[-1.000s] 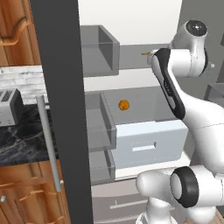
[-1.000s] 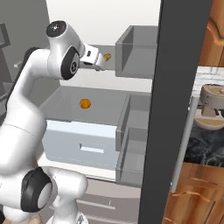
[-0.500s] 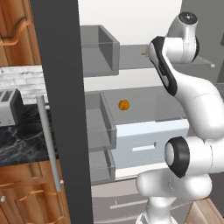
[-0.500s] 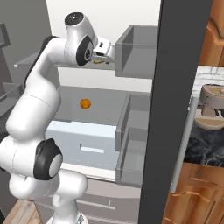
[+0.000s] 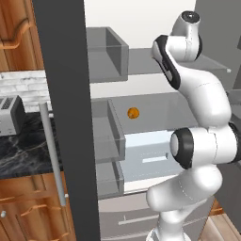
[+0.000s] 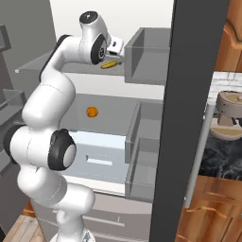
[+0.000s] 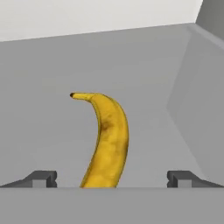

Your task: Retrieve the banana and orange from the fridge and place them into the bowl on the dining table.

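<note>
We held our pincer (image 7: 112, 178) spread wide astride the banana (image 7: 106, 139) on the upper fridge shelf (image 6: 71, 68), ready to clamp. The orange (image 5: 133, 113) waited on the lower shelf.

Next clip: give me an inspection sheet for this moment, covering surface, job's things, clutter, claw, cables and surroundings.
Surface: grey upper shelf inside the open fridge.
Job's things: banana lies on that shelf; orange sits on the shelf below.
Clutter: nothing seen.
Claw: claw open, one finger on each side of the banana's near end, not closed on it.
Cables: nothing seen.
Surroundings: toaster on the black counter to the left; wooden cabinets below.
</note>
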Controlling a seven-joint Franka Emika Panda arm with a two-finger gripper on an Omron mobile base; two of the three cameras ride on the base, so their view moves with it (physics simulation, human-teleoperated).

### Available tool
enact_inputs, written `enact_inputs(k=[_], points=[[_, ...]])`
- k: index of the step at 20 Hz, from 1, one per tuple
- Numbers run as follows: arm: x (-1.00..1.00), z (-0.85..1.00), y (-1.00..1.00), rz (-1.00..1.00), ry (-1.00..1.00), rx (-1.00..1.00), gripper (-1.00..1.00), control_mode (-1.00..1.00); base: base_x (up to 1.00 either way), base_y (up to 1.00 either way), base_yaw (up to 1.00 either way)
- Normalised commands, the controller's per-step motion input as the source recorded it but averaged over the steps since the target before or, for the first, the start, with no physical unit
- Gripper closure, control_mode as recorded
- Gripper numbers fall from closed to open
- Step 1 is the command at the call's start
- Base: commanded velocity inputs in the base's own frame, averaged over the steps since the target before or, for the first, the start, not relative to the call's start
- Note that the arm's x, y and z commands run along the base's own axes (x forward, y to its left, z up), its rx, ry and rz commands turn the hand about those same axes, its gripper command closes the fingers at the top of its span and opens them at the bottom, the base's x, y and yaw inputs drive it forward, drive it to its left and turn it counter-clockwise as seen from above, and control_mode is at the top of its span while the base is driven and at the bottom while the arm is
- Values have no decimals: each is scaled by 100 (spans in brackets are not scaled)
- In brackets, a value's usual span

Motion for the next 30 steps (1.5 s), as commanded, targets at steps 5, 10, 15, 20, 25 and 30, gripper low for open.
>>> enact_inputs(k=[5, 10, 15, 20, 25, 30], points=[[52, -18, 0, -1, 0, 0, -100, -100, 0, 0, 0], [24, -15, -17, -8, 0, 0, -100, -100, 0, 0, 0], [0, -14, -13, -12, 2, 0, 100, -100, 0, 0, 0], [0, -5, 0, -2, 0, 0, 100, -100, 0, 0, 0], [-36, -6, 0, 1, 0, 0, 100, -100, 0, 0, 0], [-100, -6, 0, 10, -2, 0, 100, -100, 0, 0, 0]])
